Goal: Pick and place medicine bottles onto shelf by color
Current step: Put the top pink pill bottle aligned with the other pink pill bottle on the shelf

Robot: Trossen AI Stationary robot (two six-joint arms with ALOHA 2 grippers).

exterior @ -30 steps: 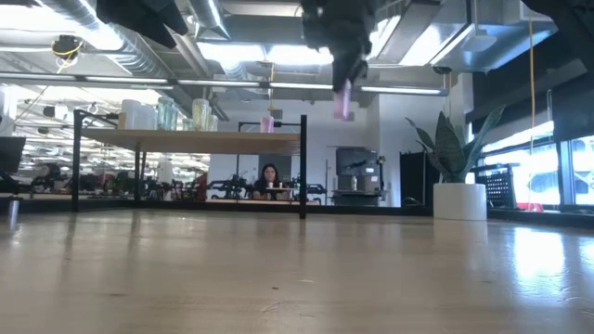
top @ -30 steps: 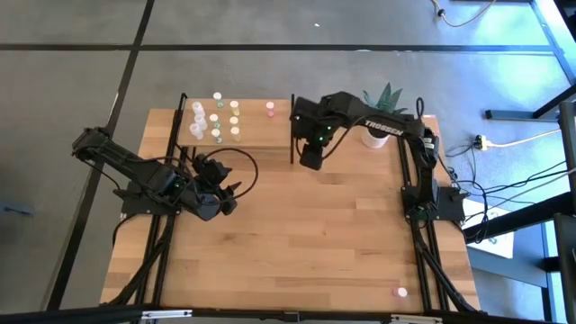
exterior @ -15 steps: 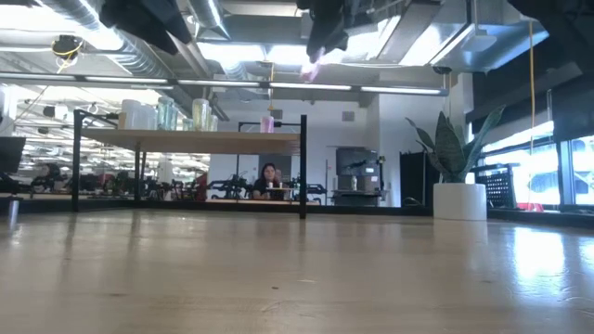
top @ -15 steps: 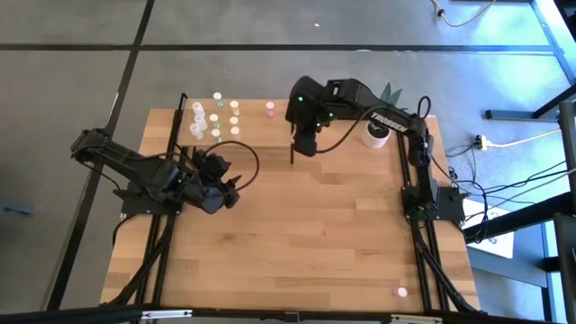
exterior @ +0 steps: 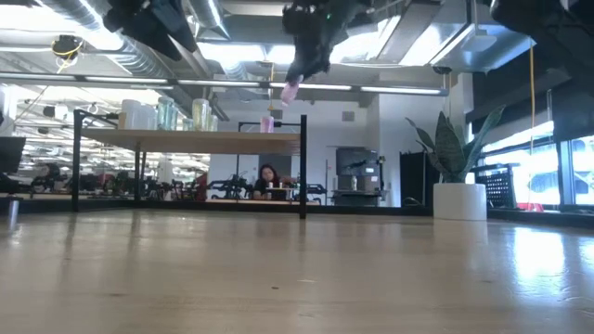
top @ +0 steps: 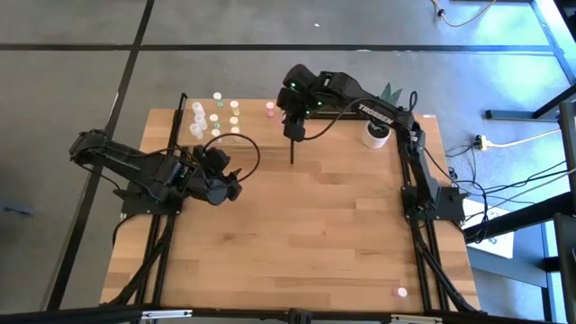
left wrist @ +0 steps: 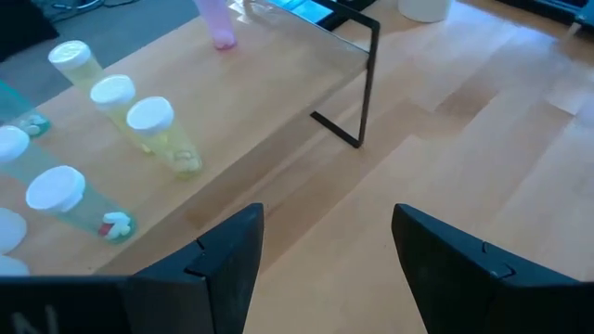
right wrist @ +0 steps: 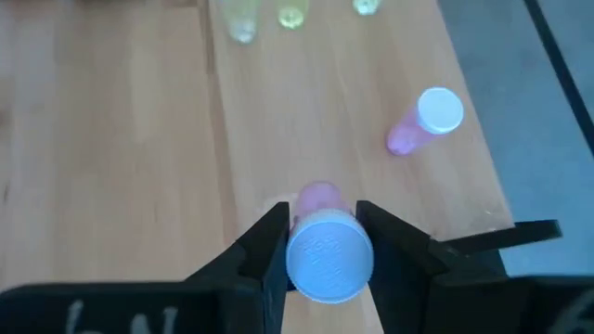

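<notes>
While gripped, one pink bottle (right wrist: 329,252).

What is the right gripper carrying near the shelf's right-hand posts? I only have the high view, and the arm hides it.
Observer: A pink medicine bottle with a white cap, clamped between the fingers of the right gripper.
Operator: Is it down on the shelf?
Observer: No. In the low view it hangs in the air, above the top of the shelf.
Operator: And the left gripper?
Observer: The left gripper is open and empty, facing the shelf.
</notes>
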